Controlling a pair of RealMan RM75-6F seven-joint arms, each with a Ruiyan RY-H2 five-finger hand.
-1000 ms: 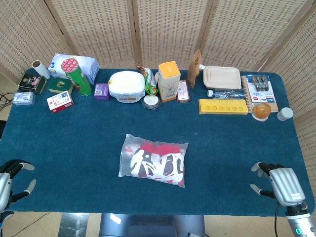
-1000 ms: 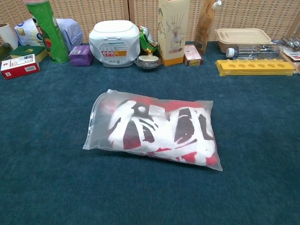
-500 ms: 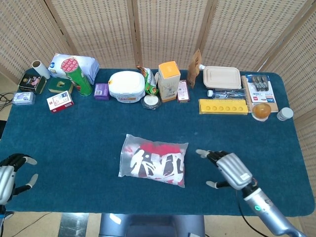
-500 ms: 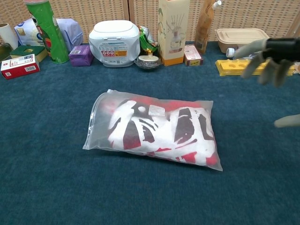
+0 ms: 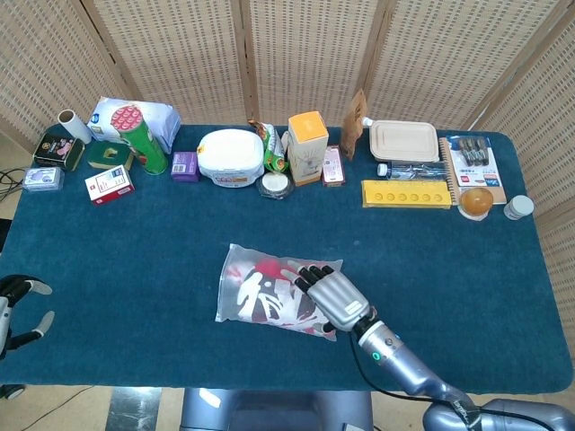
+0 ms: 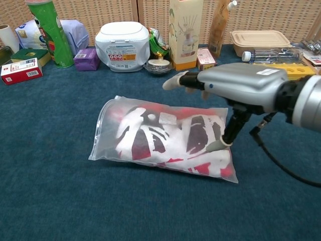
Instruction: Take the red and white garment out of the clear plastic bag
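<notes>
While the left hand (image 5: 16,310) idles open over the table's (image 5: 135,260) left edge, the right hand (image 5: 331,294), fingers spread, has swung in over the bag (image 6: 150,135).

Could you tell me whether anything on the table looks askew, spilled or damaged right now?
Nothing stands out. The clear plastic bag lies flat and intact with the red and white garment inside, and the right hand is above its right end.
</notes>
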